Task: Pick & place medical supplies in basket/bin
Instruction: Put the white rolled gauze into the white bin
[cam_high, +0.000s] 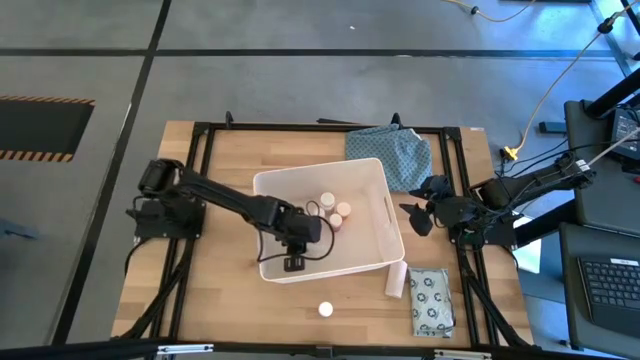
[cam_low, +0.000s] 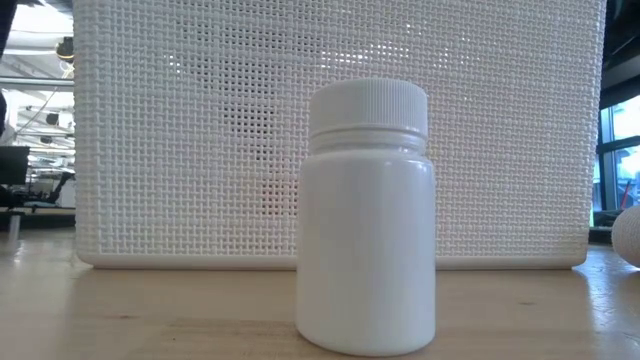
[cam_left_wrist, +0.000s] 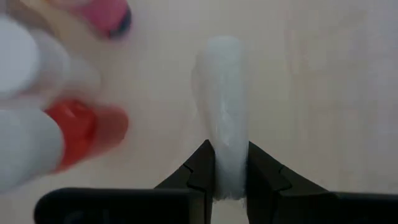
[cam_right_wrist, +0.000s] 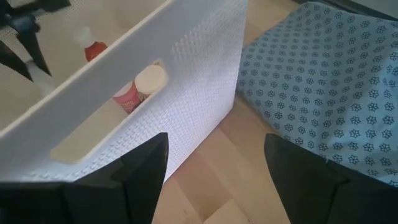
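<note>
Crowding the tub (cam_high: 372, 172): bottles (cam_high: 335, 210) beside left claw (cam_high: 293, 262) pinching white tube (cam_left_wrist: 225, 143); right claw (cam_high: 415, 213) wide, outside.

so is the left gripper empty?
No, the left gripper is shut on a white tube inside the bin.

The tub (cam_high: 372, 172) stands in the middle of the high view. Inside it, near its middle, a few bottles (cam_high: 334, 208) stand together. The left gripper (cam_high: 293, 252) is inside the tub too, at the lower left part, closed around a tube (cam_left_wrist: 222, 124). Below the tub, one bottle (cam_high: 325, 310) stands alone on the table (cam_high: 225, 310). At lower right, a tube (cam_high: 396, 282) lies against the tub, and a packet (cam_high: 431, 301) lies just right of it. The cloth (cam_high: 392, 152) lies at the tub's upper right corner. The right gripper (cam_high: 418, 212) is right of the tub, below the cloth.
</note>
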